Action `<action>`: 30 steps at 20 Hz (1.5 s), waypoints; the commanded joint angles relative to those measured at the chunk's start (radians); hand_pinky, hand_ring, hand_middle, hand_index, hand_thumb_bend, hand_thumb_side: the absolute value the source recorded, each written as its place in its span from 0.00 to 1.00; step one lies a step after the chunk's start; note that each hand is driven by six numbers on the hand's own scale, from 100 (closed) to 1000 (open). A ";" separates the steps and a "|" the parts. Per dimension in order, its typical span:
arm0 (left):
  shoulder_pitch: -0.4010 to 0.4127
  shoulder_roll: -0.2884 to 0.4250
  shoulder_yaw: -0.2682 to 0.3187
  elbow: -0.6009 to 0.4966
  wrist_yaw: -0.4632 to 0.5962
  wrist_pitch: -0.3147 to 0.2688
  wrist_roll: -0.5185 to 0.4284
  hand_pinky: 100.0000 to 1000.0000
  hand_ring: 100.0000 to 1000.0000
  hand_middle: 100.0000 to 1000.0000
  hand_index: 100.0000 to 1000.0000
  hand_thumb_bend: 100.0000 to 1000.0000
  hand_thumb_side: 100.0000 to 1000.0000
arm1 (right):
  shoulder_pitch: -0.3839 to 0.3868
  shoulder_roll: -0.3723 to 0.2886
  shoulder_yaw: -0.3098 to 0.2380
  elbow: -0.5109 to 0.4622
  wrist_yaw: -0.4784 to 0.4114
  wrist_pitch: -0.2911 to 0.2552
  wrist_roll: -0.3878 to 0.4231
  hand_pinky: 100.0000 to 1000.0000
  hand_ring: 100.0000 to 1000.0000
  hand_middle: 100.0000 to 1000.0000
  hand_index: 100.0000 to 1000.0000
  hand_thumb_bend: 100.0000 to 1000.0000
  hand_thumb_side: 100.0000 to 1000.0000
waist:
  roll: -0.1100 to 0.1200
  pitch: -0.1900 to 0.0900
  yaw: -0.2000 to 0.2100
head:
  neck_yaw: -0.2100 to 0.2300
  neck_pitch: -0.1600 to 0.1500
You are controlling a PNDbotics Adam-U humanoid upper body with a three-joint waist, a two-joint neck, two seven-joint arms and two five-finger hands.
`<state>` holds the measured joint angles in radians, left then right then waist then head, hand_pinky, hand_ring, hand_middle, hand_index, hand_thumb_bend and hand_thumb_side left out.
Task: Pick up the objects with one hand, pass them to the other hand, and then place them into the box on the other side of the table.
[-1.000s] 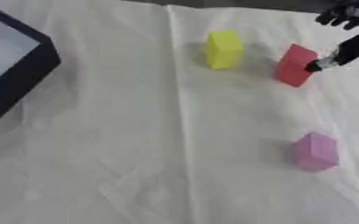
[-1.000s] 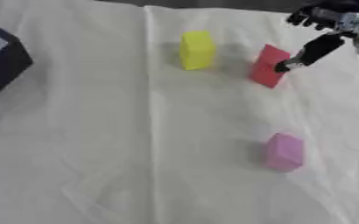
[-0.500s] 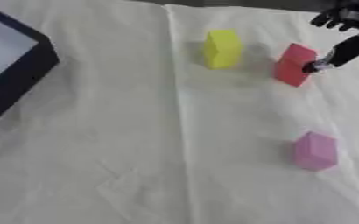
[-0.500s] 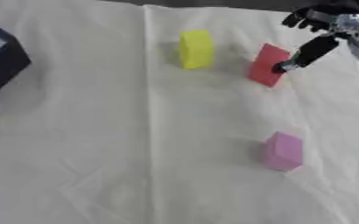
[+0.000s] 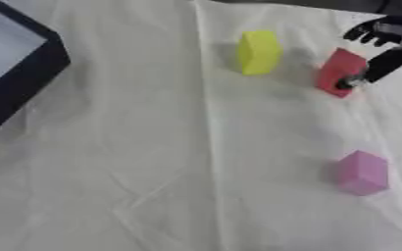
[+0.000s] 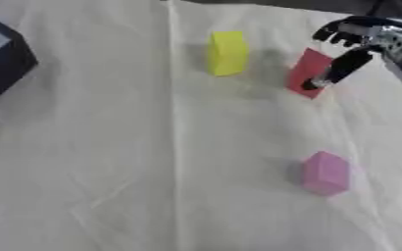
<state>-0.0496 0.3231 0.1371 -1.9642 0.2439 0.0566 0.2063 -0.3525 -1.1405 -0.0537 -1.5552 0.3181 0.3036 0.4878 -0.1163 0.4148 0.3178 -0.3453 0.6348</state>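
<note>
A red block point(image 5: 338, 71) stands tilted on the white cloth at the upper right. My right hand point(image 6: 374, 37) comes in from the upper right corner, open. Its thumb point(image 6: 335, 70) reaches down and in front of the block's near face, while the fingers point(image 5: 365, 31) hover spread above and to the right of the block, apart from it. A yellow block point(image 5: 259, 52) stands just left of the red one. A pink block point(image 5: 362, 172) sits nearer, at the lower right. The black box point(image 5: 22, 73) with a pale floor lies at the left edge. My left hand shows in neither view.
A white cloth point(image 5: 153, 162) with creases covers the table. One fold line runs down its middle. A dark strip lines the far edge behind the blocks.
The right hand's thumb has come down and left in front of the red block's near face. The blocks and the box stay where they were.
</note>
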 commanded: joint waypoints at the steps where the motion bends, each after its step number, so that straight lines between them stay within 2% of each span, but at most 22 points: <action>1: -0.006 0.017 -0.001 -0.020 -0.008 -0.002 -0.005 0.85 0.69 0.80 0.73 0.82 0.32 | -0.011 -0.027 -0.012 0.011 0.015 -0.001 0.003 0.90 0.92 0.89 0.91 0.64 0.18 | 0.003 -0.013 0.003 | -0.005 -0.015; 10: -0.007 0.015 -0.003 -0.021 -0.012 -0.001 -0.008 0.85 0.69 0.80 0.73 0.81 0.32 | -0.012 -0.020 -0.017 0.039 0.044 0.006 0.014 0.90 0.92 0.89 0.91 0.63 0.19 | 0.001 -0.003 0.008 | -0.013 -0.017; 15: -0.006 0.014 -0.004 -0.021 -0.013 0.000 -0.010 0.86 0.69 0.80 0.73 0.81 0.32 | -0.011 -0.019 -0.021 0.056 0.053 0.010 0.026 0.90 0.92 0.86 0.91 0.63 0.19 | 0.002 -0.001 0.007 | -0.015 -0.017; 30: -0.006 0.009 -0.007 -0.018 -0.015 0.001 -0.017 0.86 0.69 0.80 0.73 0.80 0.32 | -0.009 -0.014 -0.027 0.080 0.053 0.029 0.015 0.90 0.92 0.85 0.90 0.57 0.20 | 0.002 0.006 0.007 | -0.015 -0.023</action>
<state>-0.0528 0.3231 0.1300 -1.9649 0.2358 0.0597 0.1921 -0.3529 -1.1229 -0.0615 -1.4750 0.3695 0.3299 0.5057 -0.1188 0.4382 0.3266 -0.3586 0.6268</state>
